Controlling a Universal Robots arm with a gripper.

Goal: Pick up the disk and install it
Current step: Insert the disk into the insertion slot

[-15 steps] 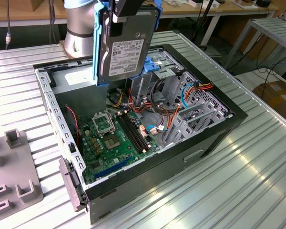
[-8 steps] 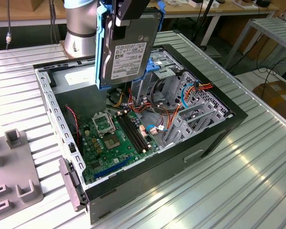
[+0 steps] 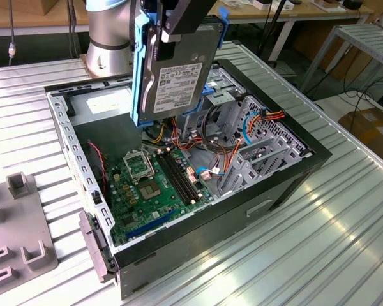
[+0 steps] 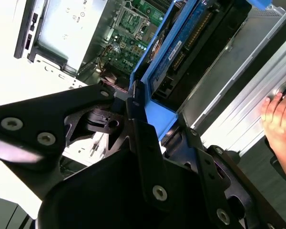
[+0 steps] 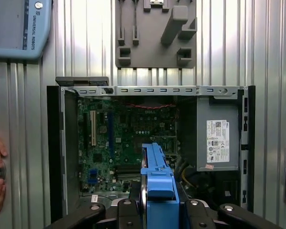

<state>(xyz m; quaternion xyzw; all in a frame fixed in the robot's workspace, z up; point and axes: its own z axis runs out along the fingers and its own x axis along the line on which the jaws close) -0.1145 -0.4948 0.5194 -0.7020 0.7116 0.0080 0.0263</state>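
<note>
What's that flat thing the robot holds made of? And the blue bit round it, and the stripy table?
The disk looks like metal: silver-grey with a dull sheen, plus a white papery label. Its blue frame looks like plastic: even colour, moulded shape. The table seems ribbed metal, maybe aluminium: it shines in streaks.

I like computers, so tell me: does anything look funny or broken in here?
Nothing looks broken. The disk isn't lying inside the computer case; the gripper holds it on edge, tilted, above the open top.
</note>
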